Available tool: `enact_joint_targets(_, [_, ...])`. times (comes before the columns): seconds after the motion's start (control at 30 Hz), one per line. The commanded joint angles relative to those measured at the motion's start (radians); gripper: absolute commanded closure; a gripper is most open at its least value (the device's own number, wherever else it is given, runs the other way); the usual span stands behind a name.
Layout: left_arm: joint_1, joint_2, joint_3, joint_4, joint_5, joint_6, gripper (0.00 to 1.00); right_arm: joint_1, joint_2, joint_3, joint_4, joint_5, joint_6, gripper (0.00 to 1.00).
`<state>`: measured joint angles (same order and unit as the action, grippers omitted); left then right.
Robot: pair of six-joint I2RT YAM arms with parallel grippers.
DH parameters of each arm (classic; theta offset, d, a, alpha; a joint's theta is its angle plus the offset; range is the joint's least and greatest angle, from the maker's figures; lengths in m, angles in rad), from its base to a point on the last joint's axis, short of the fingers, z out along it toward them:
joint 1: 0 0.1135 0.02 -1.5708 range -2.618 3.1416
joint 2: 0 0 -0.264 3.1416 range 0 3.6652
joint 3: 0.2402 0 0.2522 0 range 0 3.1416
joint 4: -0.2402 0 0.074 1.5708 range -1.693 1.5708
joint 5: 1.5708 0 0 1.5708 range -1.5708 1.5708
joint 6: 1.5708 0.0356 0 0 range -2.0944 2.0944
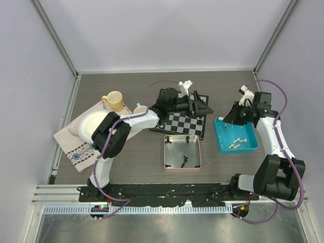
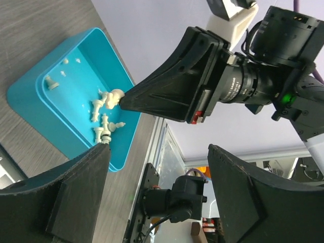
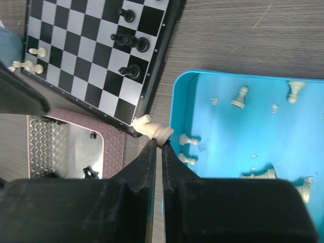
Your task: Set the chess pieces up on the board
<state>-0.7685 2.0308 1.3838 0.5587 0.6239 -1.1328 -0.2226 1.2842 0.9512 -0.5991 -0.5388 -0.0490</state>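
while the right gripper (image 3: 156,144) pinches one white knight (image 3: 151,127) between chessboard (image 3: 76,55) corner and blue tray (image 3: 177,91) | left gripper (image 2: 158,152) spread, empty | chessboard: four or five black chessmen (image 3: 132,71), three white pawns (image 3: 34,51) | tray: about six white chessmen (image 3: 240,96)

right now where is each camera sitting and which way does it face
Top: above and behind the bases, looking down on the table; left arm and right arm show.
Left wrist: tipped sideways, looking across at the blue tray and the right gripper; the open left gripper frames the bottom.
Right wrist: looks down on the board corner, pink tray and blue tray; the right gripper, shut on a white piece, shows.
Shared: both wrist views show the blue tray and that white piece.
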Motion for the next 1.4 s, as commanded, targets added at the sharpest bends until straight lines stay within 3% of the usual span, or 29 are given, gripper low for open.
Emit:
enact_joint_targets(0.0, [-0.025,0.046,0.092,0.03,0.028,-0.022,0.21,-0.003,-0.042,0.046,0.01,-0.099,0.021,0.99])
enact_joint_targets(0.3, [-0.037,0.131,0.179,-0.06,0.023,-0.013,0.37,-0.003,-0.057,0.052,0.01,-0.193,0.035,0.99])
enact_joint_targets(0.5, [-0.045,0.137,0.213,-0.135,0.017,0.027,0.4,-0.003,-0.056,0.054,0.012,-0.23,0.047,0.99])
enact_joint_targets(0.67, [-0.048,0.151,0.23,-0.144,0.028,0.028,0.51,-0.001,-0.057,0.052,0.012,-0.248,0.047,0.99])
enact_joint_targets(0.93, [-0.057,0.161,0.251,-0.163,0.036,0.034,0.54,-0.001,-0.062,0.041,0.021,-0.271,0.08,0.99])
enact_joint_targets(1.23, [-0.06,0.163,0.265,-0.186,0.031,0.044,0.74,0.008,-0.066,0.026,0.021,-0.274,0.081,0.99])
enact_joint_targets(1.33, [-0.058,0.154,0.261,-0.187,0.031,0.05,0.85,0.011,-0.066,0.023,0.025,-0.273,0.081,0.99])
enact_joint_targets(1.37, [-0.058,0.151,0.258,-0.187,0.028,0.054,0.93,0.012,-0.066,0.021,0.025,-0.273,0.075,0.99])
